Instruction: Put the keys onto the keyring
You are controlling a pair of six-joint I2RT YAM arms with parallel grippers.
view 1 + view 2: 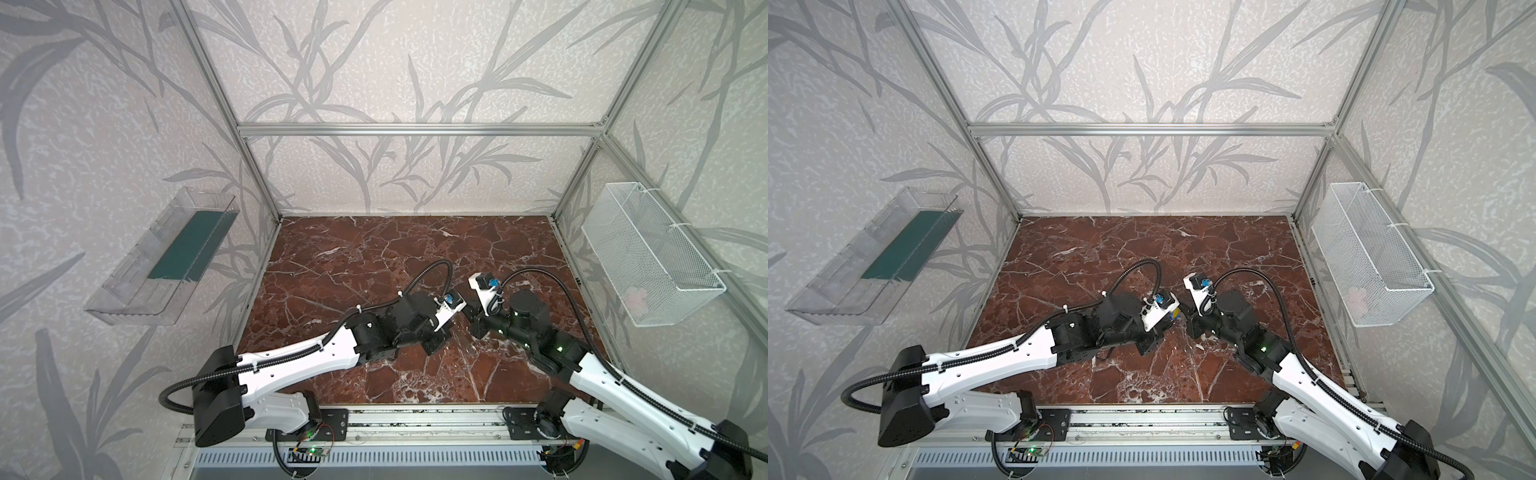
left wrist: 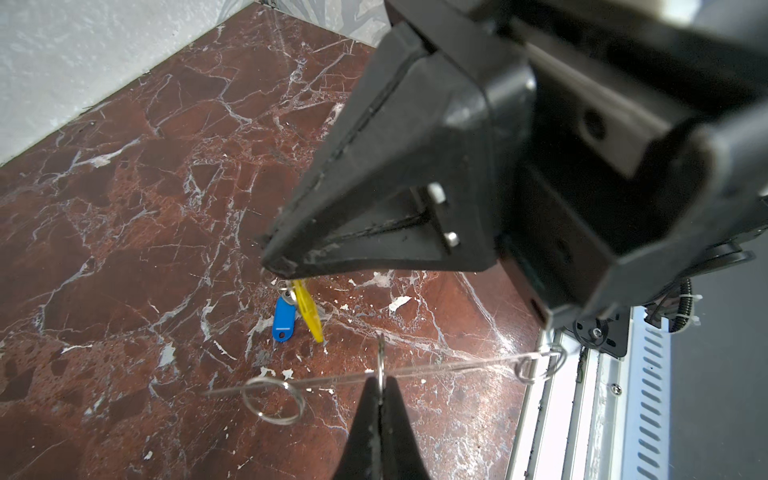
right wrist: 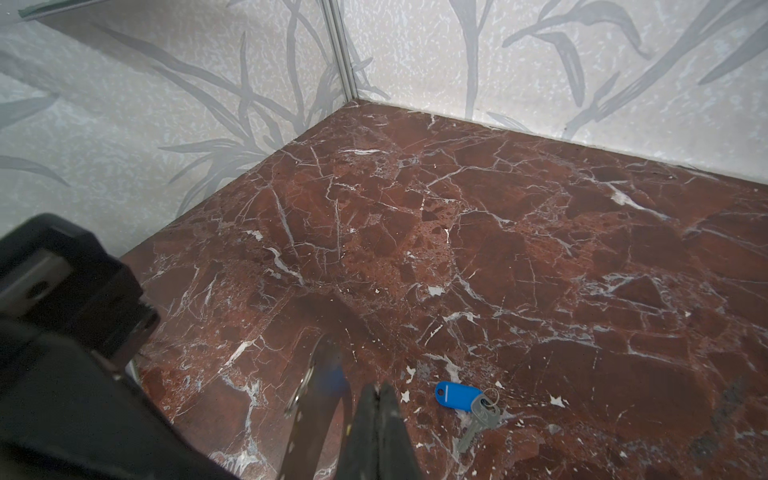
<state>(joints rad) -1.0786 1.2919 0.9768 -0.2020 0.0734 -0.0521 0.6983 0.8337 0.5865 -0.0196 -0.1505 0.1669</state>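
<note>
Plastic, clear and thin, forms the keyring (image 2: 436, 367), strung with wire rings and clamped edge-on in the left gripper (image 2: 380, 395). The right gripper (image 2: 277, 266) pinches the yellow key (image 2: 308, 309) by its ring; the blue key (image 3: 457, 392) lies near the middle of the red marbled table (image 3: 540, 249).

Soft, even white light fills both top views, which are bright and sharp, with faint shadows under the arms on the red-brown marble-patterned tabletop (image 1: 374, 257). Wide-angle distortion splays the silver aluminium frame posts (image 1: 222, 95) toward the edges. In the left wrist view a pale sheen washes the tabletop's front, and the black plastic right gripper (image 2: 276, 266) blurs nearer the lens. In the right wrist view the left arm's black plastic housing (image 3: 62, 332) is out of focus, while the small blue plastic key tag (image 3: 457, 392) is crisp
</note>
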